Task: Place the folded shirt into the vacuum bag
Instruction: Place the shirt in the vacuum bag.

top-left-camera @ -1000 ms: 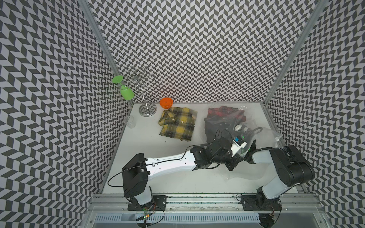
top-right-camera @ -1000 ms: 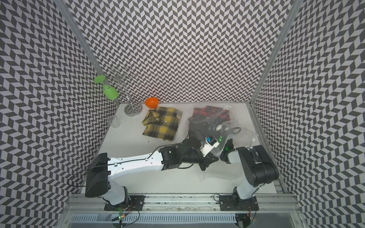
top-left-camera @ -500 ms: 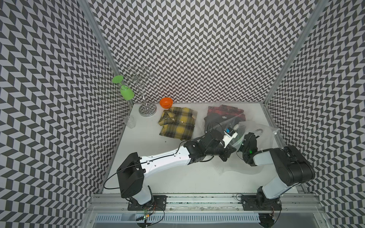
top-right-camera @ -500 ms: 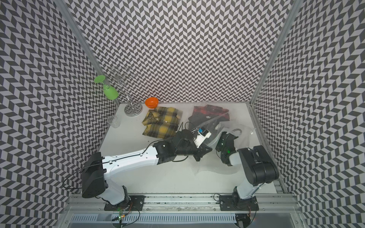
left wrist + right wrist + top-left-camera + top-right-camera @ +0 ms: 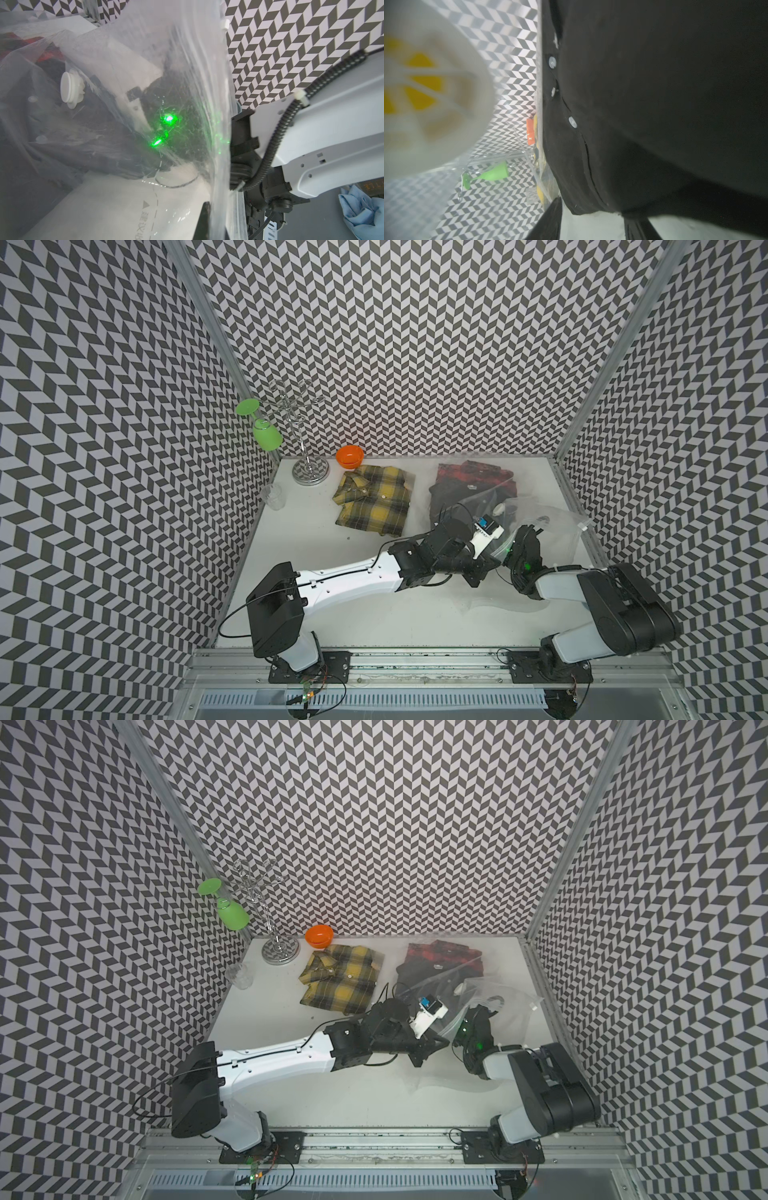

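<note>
- While the left arm is reaching across the worktop in both top views, the left pincer is pressing together on the raised mouth edge of the vacuum bag, which is lying just beside the yellow plaid shirt.
- In a top view, the black folded shirt is resting on a red plaid shirt near the yellow plaid shirt, with clear film partly covering it. The right pincer is reaching into the bag.
- In the left wrist view, the bag's film is draping across the pincer's one visible finger, and the white valve is showing through.
- In the right wrist view, the right pincer's jaws are standing apart at the black shirt's hem; whether they are touching it, I cannot tell.
</note>
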Controlling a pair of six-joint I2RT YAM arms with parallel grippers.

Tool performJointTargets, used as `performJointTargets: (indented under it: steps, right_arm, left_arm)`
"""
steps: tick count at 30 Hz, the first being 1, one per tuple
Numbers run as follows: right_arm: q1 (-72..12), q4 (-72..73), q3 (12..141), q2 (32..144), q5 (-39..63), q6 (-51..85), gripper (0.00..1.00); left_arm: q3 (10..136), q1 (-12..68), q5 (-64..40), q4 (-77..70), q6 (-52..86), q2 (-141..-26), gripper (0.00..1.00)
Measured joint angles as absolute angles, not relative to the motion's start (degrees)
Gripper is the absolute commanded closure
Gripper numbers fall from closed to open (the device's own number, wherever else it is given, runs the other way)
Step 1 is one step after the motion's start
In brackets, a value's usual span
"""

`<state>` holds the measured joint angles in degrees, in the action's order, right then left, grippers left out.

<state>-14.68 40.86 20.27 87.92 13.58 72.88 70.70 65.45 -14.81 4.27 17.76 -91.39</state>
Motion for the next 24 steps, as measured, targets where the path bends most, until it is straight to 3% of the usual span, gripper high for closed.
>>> performJointTargets:
  steps: [3,7,9,16,24]
  right_arm:
    - [-15.16,43.22,21.96,91.66,12.21,73.73,0.7]
    - [-13.45,43.7,27.53,95.98,11.4,73.14,0.7]
    - [-11.99,43.77,31.05,98.0,11.84,72.53,0.66]
    - [-10.35,42.46,31.55,96.77,14.81,68.47,0.39]
    - [-10.35,37.3,24.82,85.52,19.33,64.49,0.33]
  left_arm:
    - [71.33,66.81,-14.87,4.36,17.61,-91.42,1.0]
    - [71.31,67.53,-14.37,4.82,17.37,-91.42,1.0]
    - [71.18,67.02,-13.8,4.75,17.39,-91.42,1.0]
    - [69.06,61.19,-12.14,4.75,18.06,-91.39,1.0]
    - [70.46,59.37,-10.57,4.25,17.39,-93.56,1.0]
